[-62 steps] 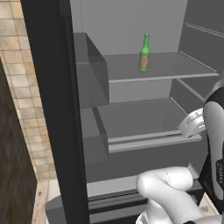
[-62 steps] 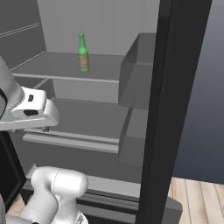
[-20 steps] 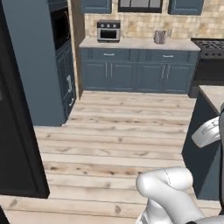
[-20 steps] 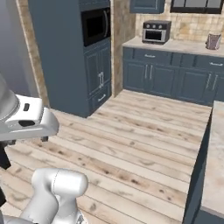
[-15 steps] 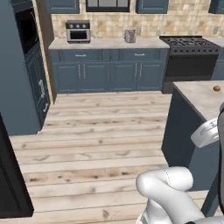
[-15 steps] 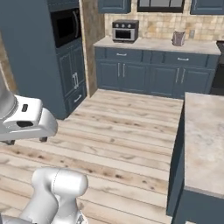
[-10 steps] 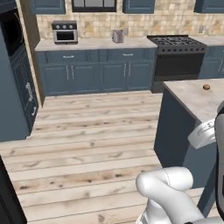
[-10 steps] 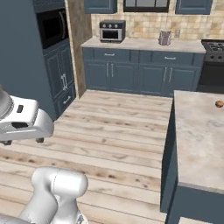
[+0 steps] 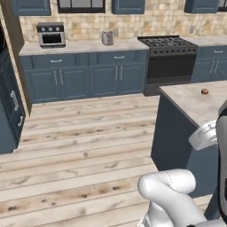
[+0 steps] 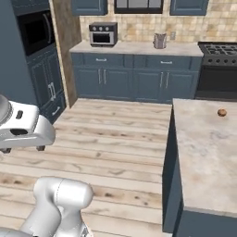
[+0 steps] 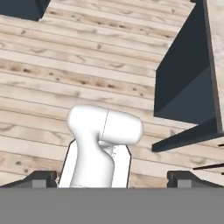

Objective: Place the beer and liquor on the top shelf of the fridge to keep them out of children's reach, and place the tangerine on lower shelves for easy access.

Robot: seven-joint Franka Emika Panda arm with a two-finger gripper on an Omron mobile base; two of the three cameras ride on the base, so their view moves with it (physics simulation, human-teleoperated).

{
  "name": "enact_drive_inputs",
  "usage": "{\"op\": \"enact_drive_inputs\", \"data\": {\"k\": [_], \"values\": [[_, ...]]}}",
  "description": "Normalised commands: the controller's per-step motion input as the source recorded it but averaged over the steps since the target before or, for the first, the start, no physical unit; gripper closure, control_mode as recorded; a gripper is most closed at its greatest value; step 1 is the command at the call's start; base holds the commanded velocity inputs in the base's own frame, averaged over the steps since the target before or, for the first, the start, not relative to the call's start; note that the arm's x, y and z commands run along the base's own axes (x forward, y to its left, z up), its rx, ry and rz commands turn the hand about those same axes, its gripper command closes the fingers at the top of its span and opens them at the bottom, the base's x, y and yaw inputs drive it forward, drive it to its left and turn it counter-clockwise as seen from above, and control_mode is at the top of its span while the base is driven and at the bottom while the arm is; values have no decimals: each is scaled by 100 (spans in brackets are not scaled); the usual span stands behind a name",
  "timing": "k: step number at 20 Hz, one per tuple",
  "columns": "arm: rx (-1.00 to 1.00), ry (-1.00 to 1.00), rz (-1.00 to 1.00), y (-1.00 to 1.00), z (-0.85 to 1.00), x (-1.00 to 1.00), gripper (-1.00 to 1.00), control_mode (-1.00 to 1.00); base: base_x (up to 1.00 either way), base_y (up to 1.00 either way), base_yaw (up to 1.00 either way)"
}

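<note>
The island (image 9: 195, 104) is the landmark here, a dark blue block with a pale stone surface standing on the plank floor (image 9: 80, 146). In the left base view, far to its left along the back wall, a small toaster oven (image 9: 51, 34) sits on the long surface over the blue cabinets (image 9: 84, 80), then a metal canister (image 9: 107, 38) stands further along toward the island, and the black stove (image 9: 170, 60) stands directly behind the island. The tangerine (image 9: 204, 91), a small round orange fruit, lies on the island's surface near its far end, close to the side facing the stove, with nothing touching it. In the right base view the same row appears, with the toaster oven (image 10: 103, 33) and canister (image 10: 159, 40) left of and beyond the island (image 10: 203, 152), and the tangerine (image 10: 222, 112) lies toward its far right part. In the hand view the jaws (image 11: 113, 178) stand wide apart with nothing between them, their dark tips at the two lower corners, pointed down at the floor (image 11: 65, 74) just left of the island's dark side wall (image 11: 186, 83).
</note>
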Motion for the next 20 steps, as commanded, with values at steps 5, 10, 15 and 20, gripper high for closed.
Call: {"op": "enact_drive_inputs", "data": {"k": [5,10,15,20], "values": [[0,0,0,0,0,0,-100,100,57,-12,-19],[0,0,0,0,0,0,-100,100,77,0,-11],[0,0,0,0,0,0,-100,100,92,0,-7],[0,0,0,0,0,0,-100,100,91,-6,-7]]}}
